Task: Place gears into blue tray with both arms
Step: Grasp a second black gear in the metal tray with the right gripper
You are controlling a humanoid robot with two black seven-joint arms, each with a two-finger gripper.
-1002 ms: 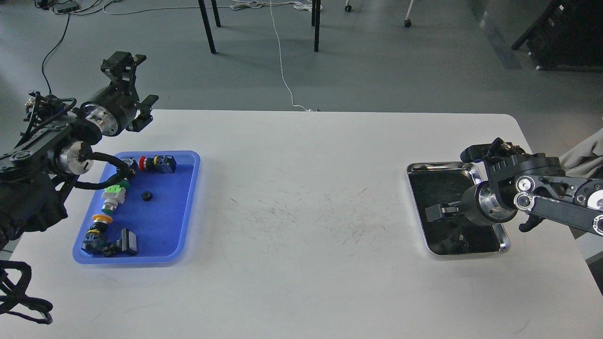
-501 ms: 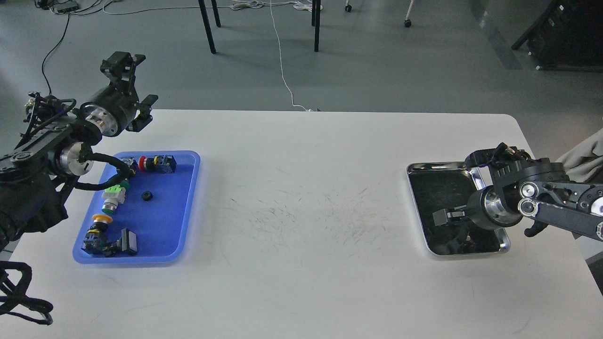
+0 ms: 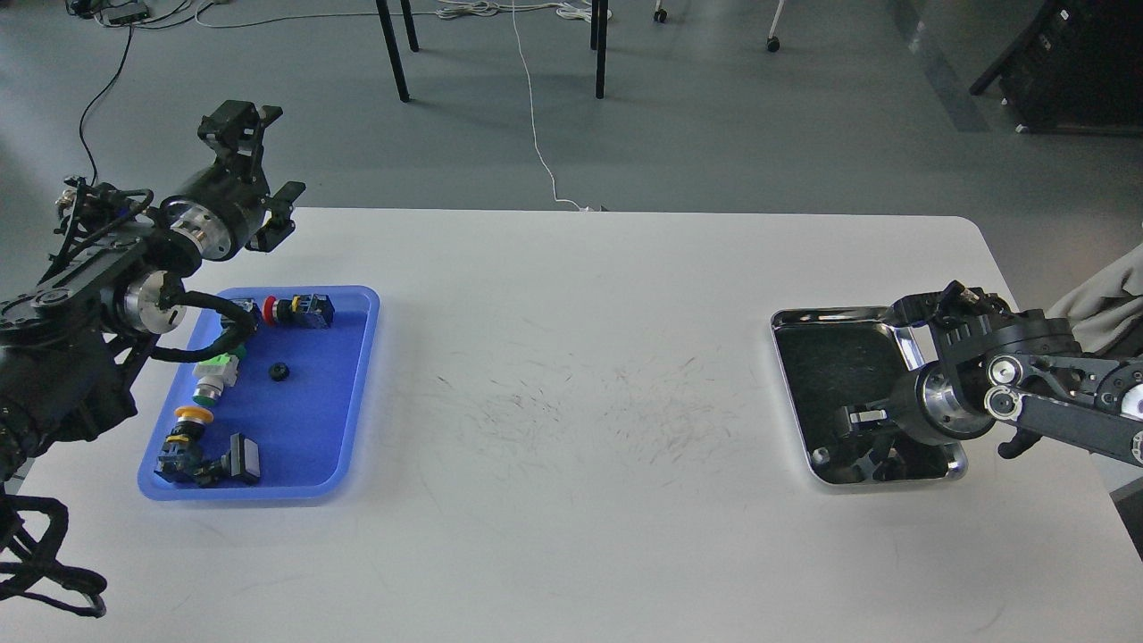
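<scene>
Presently one gear (image 3: 279, 371) flat in blue tray (image 3: 357, 393) | tiny, light, stiff, slippery: pinch across teeth | left jaws (image 3: 259, 147) spread, empty | right jaws (image 3: 857, 427) low in steel tray (image 3: 835, 318), state unclear

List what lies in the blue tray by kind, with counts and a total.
In the blue tray:
Gear: 1
Push-button switches: 5 (red-capped, two green, yellow-capped, and a dark one with a pale square cap)
Total: 6
</scene>
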